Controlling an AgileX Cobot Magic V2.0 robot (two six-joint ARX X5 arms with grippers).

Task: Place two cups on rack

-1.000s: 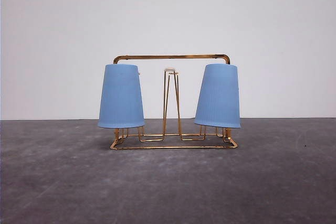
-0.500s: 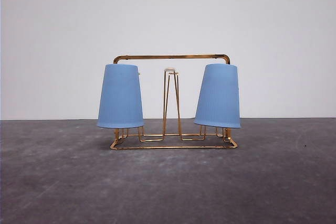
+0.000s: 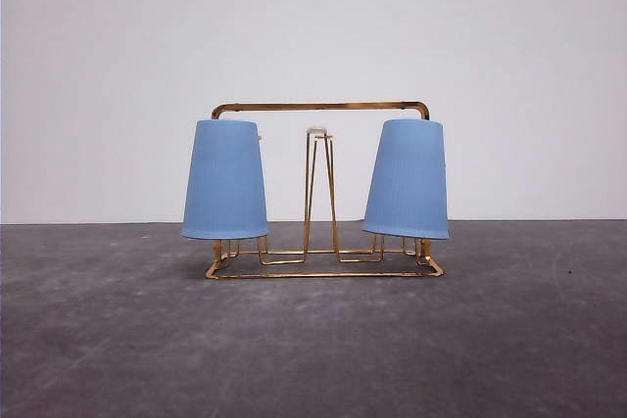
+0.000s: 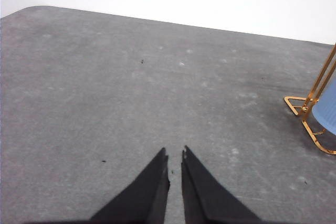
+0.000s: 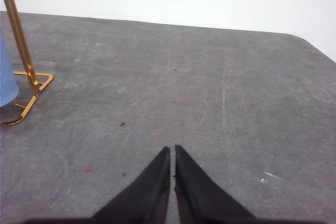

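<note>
- Rack (image 3: 320,105) at frame centre, front view, on grey table (image 3: 313,349); white wall (image 3: 313,26) behind.
- Left cup (image 3: 225,180) & right cup (image 3: 408,179) both upside down on rack, one each end; right one tilts slightly.
- Cups: light blue, ribbed, tapered. Rack: thin gold wire, arched top bar, white-tipped middle prongs (image 3: 317,130).
- Table: mottled, scuffed, wide bare area in front & to the sides.
- Left claw (image 4: 175,156) clenched, nothing in it, tips nearly touching; rack corner (image 4: 310,114) at right edge.
- Right claw (image 5: 172,149) clenched, nothing held; rack foot (image 5: 32,83) at left edge.
</note>
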